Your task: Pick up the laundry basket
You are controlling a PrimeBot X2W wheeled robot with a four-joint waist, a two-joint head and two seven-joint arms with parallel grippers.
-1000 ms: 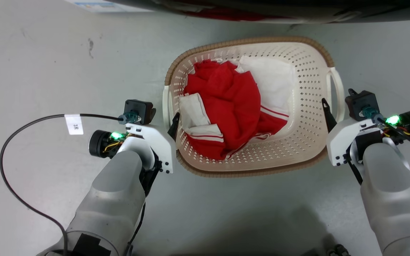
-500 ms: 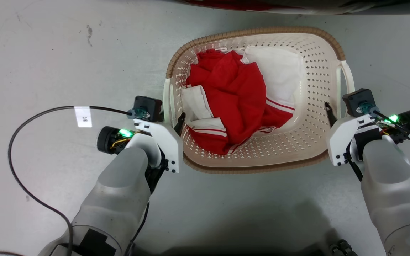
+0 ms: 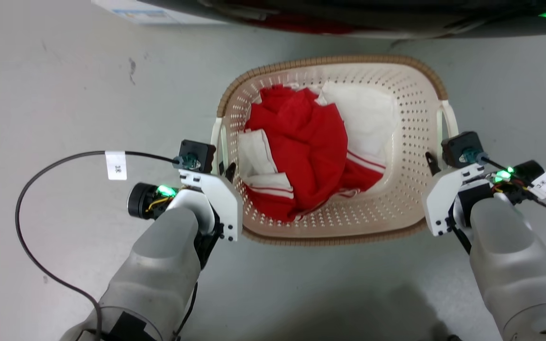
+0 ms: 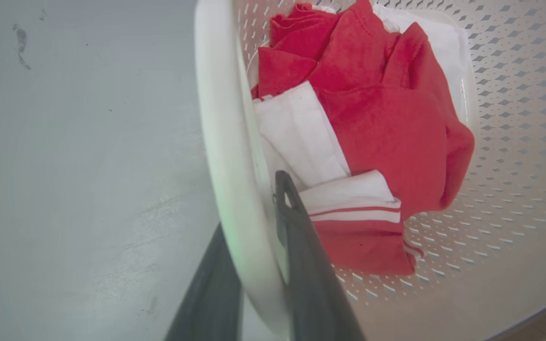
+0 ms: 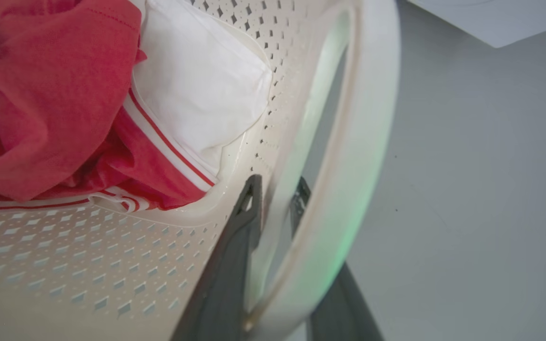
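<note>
Basket position: the laundry basket (image 3: 424, 118) sits straight ahead of the robot over the grey floor (image 3: 64, 71), between the two arms. I cannot tell whether its base is off the ground.

Left side: the left gripper (image 3: 223, 169) is at the left handle (image 4: 221, 118). In the left wrist view its fingers (image 4: 301, 246) are drawn narrow, one outside the white bar and one inside against the perforated wall, and appear clamped on it.

Right side: the right gripper (image 3: 436, 161) mirrors this at the right handle (image 5: 372, 118). One finger lies inside the wall and the other shows through the handle opening. The gap is narrow, and I judge it closed on the plastic.

Reason for the hold: I judge that a grip at each end splits the load and keeps the basket level. The red garment (image 3: 311, 147) and white cloth (image 3: 363, 109) lie loose inside and would slide if one end dipped.

Orientation: the mouth faces up toward the head camera. The long axis runs across the robot, left to right, with a handle at each short end. The brown rim forms the near and far long sides.

Risk: the handle bars are smooth, so uneven lifting could let one slip.
</note>
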